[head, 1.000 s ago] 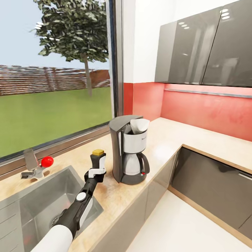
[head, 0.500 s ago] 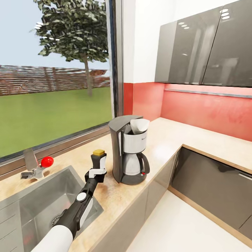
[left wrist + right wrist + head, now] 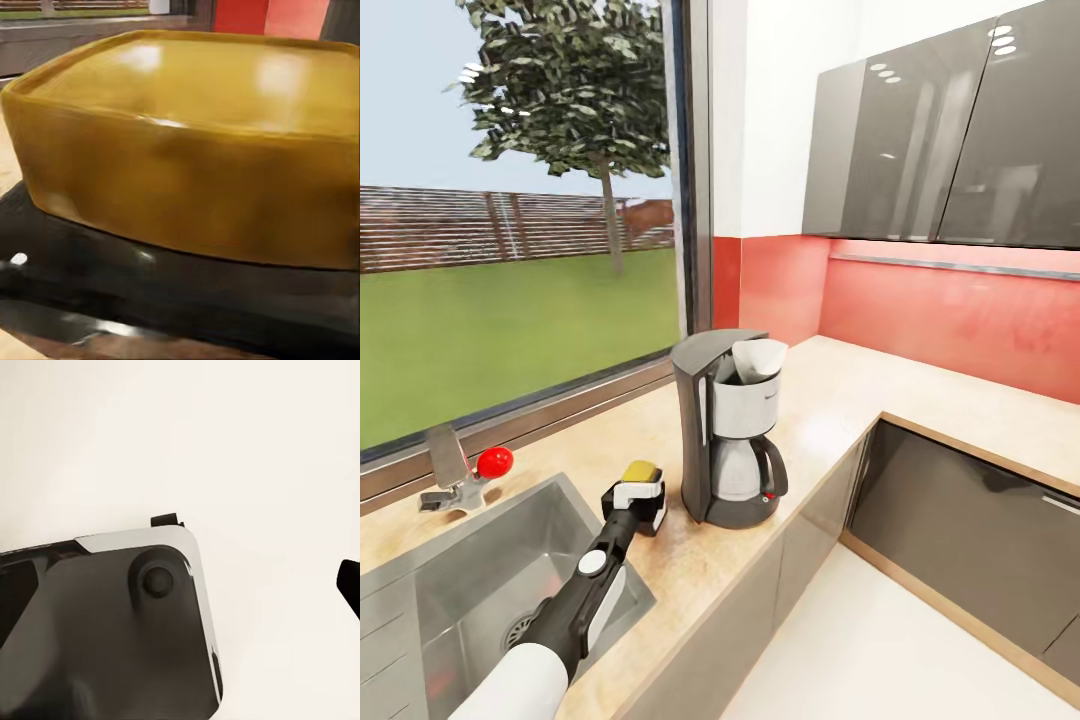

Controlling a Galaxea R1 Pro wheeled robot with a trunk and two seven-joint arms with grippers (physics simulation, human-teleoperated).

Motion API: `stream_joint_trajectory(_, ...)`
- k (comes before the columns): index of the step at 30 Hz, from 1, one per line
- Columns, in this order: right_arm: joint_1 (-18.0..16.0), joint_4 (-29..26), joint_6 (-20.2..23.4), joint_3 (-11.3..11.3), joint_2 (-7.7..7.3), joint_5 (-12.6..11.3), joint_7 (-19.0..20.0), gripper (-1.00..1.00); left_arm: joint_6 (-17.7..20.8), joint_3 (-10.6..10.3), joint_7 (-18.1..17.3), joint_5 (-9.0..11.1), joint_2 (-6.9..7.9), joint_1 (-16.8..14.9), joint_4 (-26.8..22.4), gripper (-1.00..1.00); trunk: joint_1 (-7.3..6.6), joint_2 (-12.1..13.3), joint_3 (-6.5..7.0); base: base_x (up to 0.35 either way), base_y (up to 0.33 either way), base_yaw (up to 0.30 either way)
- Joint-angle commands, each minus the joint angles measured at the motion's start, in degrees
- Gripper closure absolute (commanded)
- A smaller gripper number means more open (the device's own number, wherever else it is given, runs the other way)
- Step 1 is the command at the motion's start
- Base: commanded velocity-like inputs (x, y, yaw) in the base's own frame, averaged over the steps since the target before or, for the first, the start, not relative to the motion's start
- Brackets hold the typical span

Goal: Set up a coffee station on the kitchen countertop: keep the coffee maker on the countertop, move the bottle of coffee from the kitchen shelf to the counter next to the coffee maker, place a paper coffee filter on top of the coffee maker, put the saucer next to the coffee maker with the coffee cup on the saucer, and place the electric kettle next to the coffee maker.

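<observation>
left gripper: low over the counter, right at the bottle; jaws look to have let go of it, hard to be sure
bottle: yellow cap up, just beside the coffee maker, between it and the sink
filter: white cone sitting on top of the coffee maker
right gripper: jaws, can't tell

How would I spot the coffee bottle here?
Start at the tall black coffee maker on the beige countertop. Between it and the steel sink sits the bottle of coffee, at the left hand; its yellow cap sets it apart.
</observation>
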Motion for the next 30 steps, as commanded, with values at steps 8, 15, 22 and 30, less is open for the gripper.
stream_joint_trajectory(8, -0.1, 0.1, -0.2, -0.5, -0.01, 0.6, 0.2, -1.0, -0.3, 0.0, 0.1, -0.2, -0.03, -0.1, 0.0, -1.0, 0.03, -0.1, -0.13, 0.0, 0.0, 0.0)
stream_joint_trajectory(15, -0.1, 0.1, -0.2, -0.5, -0.04, 0.6, 0.2, -1.0, -0.3, 0.0, 0.1, -0.2, -0.03, -0.1, 0.0, -1.0, 0.03, -0.1, -0.13, 0.0, 0.0, 0.0)
stream_joint_trajectory(22, -0.1, 0.1, -0.3, -0.5, -0.04, 0.5, 0.2, -1.0, -0.3, 0.0, 0.1, -0.2, -0.02, -0.1, 0.0, -1.0, 0.03, -0.1, -0.13, -0.015, 0.0, 0.0)
stream_joint_trajectory(30, -0.1, 0.1, -0.3, -0.6, -0.04, 0.5, 0.2, -1.0, -0.3, 0.0, 0.1, -0.2, -0.03, -0.1, 0.0, -1.0, 0.03, -0.1, -0.13, -0.286, -0.018, 0.0)
